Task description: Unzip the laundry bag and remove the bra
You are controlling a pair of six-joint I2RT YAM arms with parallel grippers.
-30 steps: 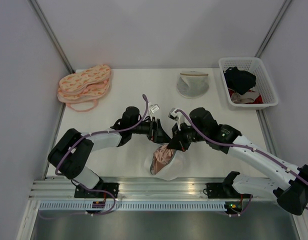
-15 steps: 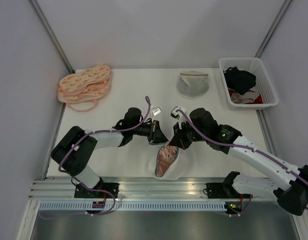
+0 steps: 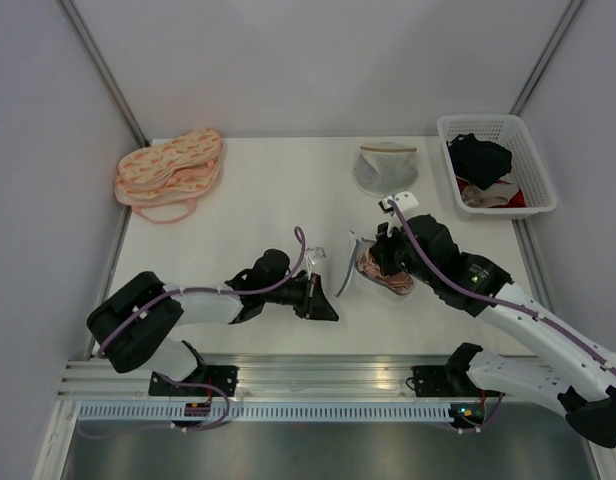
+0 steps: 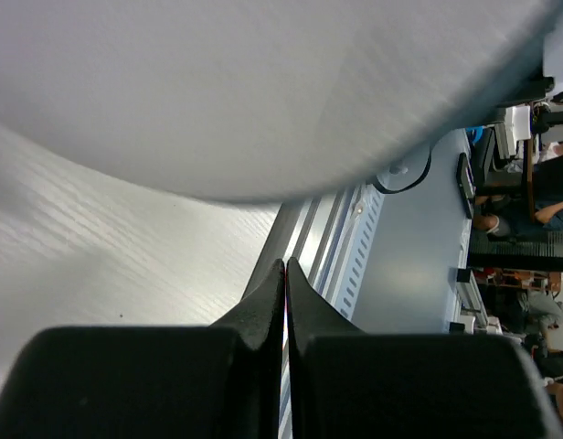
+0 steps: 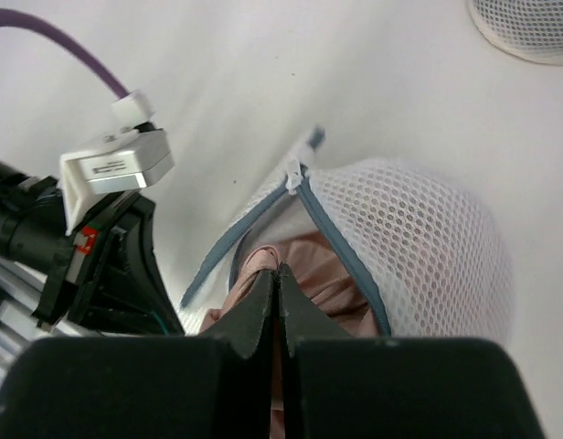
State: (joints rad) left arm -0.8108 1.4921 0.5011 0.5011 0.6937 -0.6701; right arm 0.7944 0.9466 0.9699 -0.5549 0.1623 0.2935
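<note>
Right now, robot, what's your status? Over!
Left gripper shut, empty. Right gripper shut on bra, inside unzipped laundry bag. Nothing in the way.

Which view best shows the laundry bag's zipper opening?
Right wrist: close up, the zipper of the laundry bag gapes over the pale pink bra. Top external shows it small, partly hidden. Left wrist shows none of it.

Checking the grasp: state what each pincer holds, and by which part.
Right pincer: shut, apparently on the bra, its fabric edge inside the unzipped laundry bag. Left pincer: shut on nothing.
</note>
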